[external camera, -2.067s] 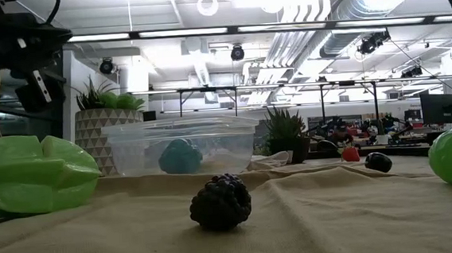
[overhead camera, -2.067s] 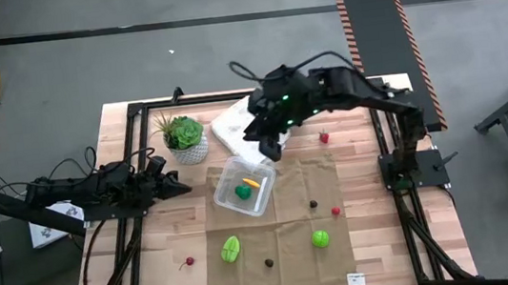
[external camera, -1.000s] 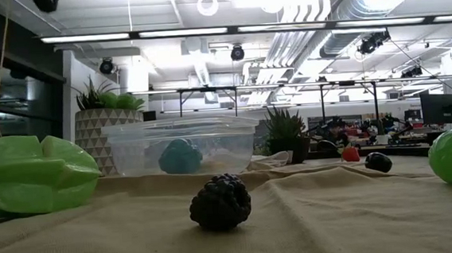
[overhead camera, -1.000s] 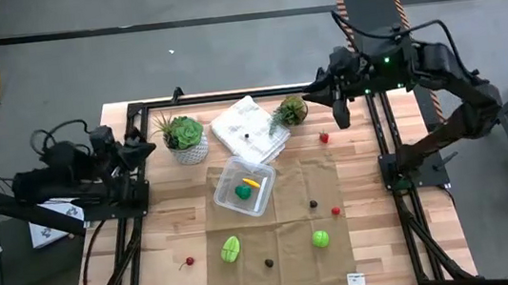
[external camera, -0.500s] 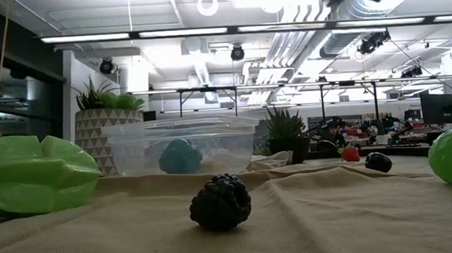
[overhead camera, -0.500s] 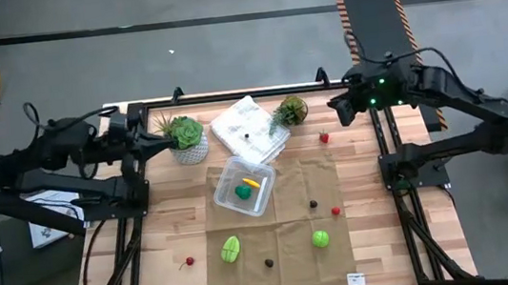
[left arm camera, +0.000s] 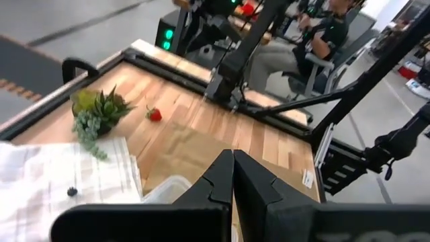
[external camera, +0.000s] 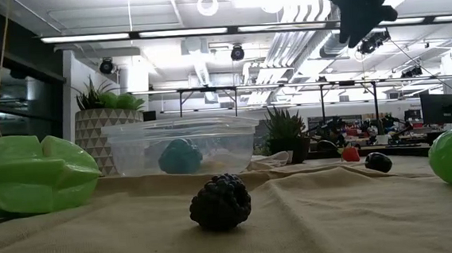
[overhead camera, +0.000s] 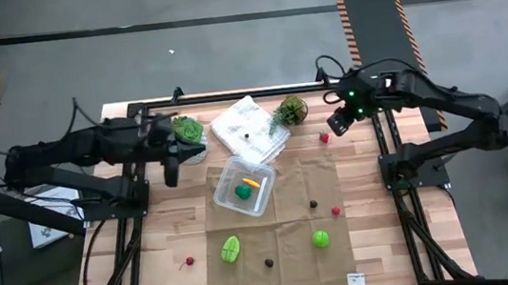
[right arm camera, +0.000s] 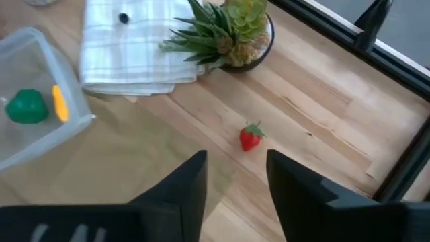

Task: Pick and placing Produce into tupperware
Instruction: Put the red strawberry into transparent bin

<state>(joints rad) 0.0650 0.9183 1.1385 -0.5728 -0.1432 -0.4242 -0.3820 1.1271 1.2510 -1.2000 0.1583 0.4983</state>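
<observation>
The clear tupperware (overhead camera: 245, 186) stands on a tan cloth (overhead camera: 283, 182) and holds a green piece (overhead camera: 243, 193) and a yellow-orange piece (overhead camera: 252, 182). Loose produce lies around it: a green star-shaped fruit (overhead camera: 231, 250), a green round one (overhead camera: 321, 238), a dark berry (external camera: 220, 202), and a red strawberry (right arm camera: 250, 138) on the bare wood. My right gripper (right arm camera: 235, 161) hangs open above the strawberry, apart from it. My left gripper (left arm camera: 233, 176) is shut and empty, in the air just left of the tupperware (left arm camera: 171, 189).
Two potted plants (overhead camera: 291, 110) (overhead camera: 187, 129) and a white folded cloth (overhead camera: 251, 128) with a small dark piece (right arm camera: 123, 18) on it stand along the far edge. Black frame rails (overhead camera: 384, 147) run along the table's sides. More small produce (overhead camera: 336, 212) (overhead camera: 188, 262) lies near the cloth's edges.
My left gripper has risen and moved a little toward the table's far edge, over the left potted plant, still shut. My right gripper has come down over the far right of the table toward the strawberry and has entered the low view from above.
</observation>
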